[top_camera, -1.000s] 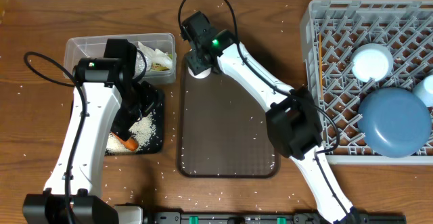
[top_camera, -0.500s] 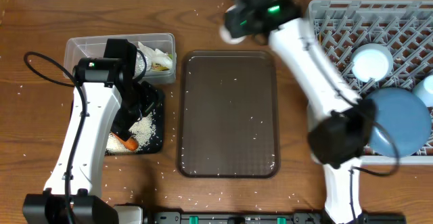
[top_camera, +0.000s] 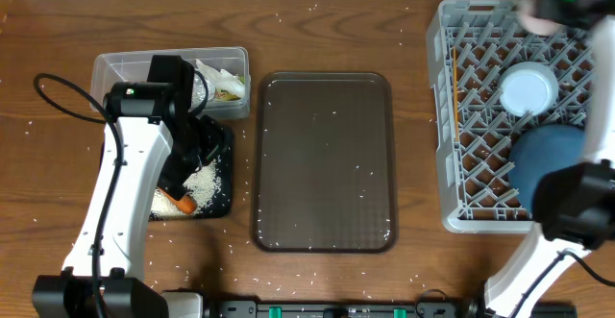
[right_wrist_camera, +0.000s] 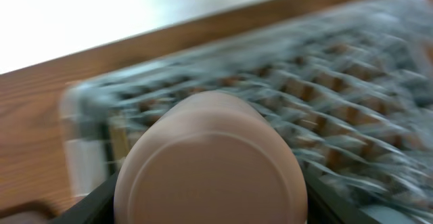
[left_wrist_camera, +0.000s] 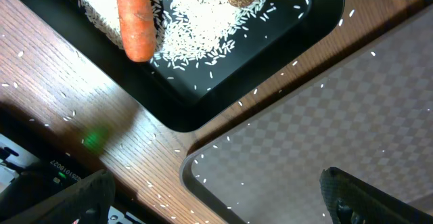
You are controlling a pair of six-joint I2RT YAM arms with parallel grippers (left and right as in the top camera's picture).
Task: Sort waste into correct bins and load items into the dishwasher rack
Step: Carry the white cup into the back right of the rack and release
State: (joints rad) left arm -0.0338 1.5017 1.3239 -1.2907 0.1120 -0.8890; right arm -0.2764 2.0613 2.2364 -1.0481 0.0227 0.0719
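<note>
R arm (top_camera: pixel 603 87) swung from brown tray's (top_camera: pixel 322 164) far end to over rack (top_camera: pixel 447 116) far-right corner, pink cup (right_wrist_camera: pixel 210 163) clamped between R jaws; L jaws wide open, empty.

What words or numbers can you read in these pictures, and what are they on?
Nothing here can be read.
Tiny white print on the black gear beside the wooden table: too small to read.
Crumpled white-green-yellow foil wrapper: any print too small.
Pale round cup in the right wrist view: blurred, no marks visible.
</note>
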